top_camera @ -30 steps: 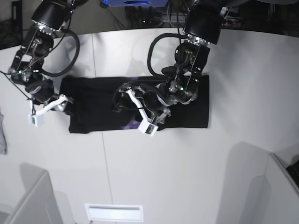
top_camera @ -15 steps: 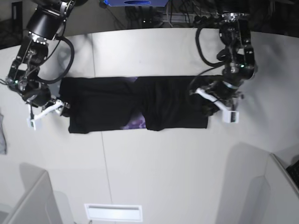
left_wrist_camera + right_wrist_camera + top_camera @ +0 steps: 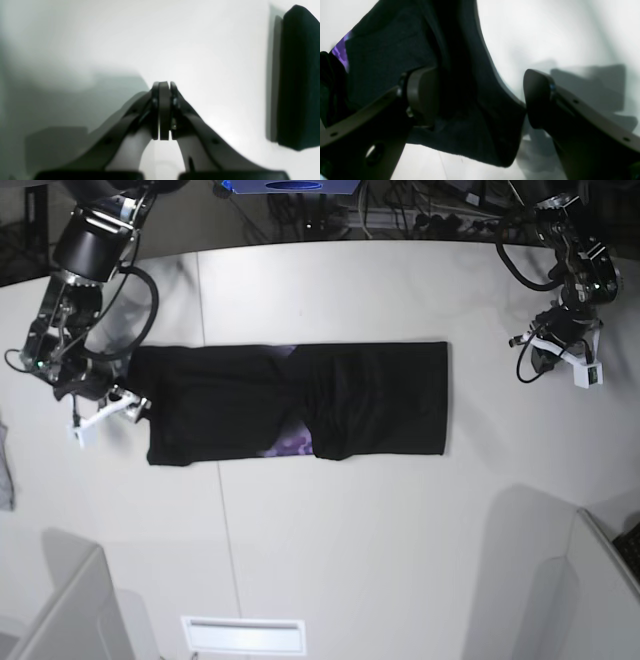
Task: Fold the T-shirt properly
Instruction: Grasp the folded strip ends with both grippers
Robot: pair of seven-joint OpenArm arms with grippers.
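The black T-shirt (image 3: 370,395) lies as a long band across the table, with a bit of purple print (image 3: 292,445) showing at its front edge. My right gripper (image 3: 135,404) is at the shirt's left end. In the right wrist view it (image 3: 480,97) stands open, and a corner of the T-shirt (image 3: 470,120) lies loose between its fingers (image 3: 422,95). My left gripper (image 3: 550,350) hangs over bare table, well to the right of the shirt. It (image 3: 163,86) is shut with nothing in it.
A small grey cloth scrap (image 3: 5,470) lies at the table's left edge. Grey partition panels stand at the front left (image 3: 75,610) and front right (image 3: 590,600). A white slot (image 3: 243,635) sits near the front edge. A black shape (image 3: 297,80) fills the left wrist view's right side.
My left gripper has left the middle of the shirt, swung off to the far right and shut empty. My right gripper has stayed at the shirt's left end and opened a little wider.
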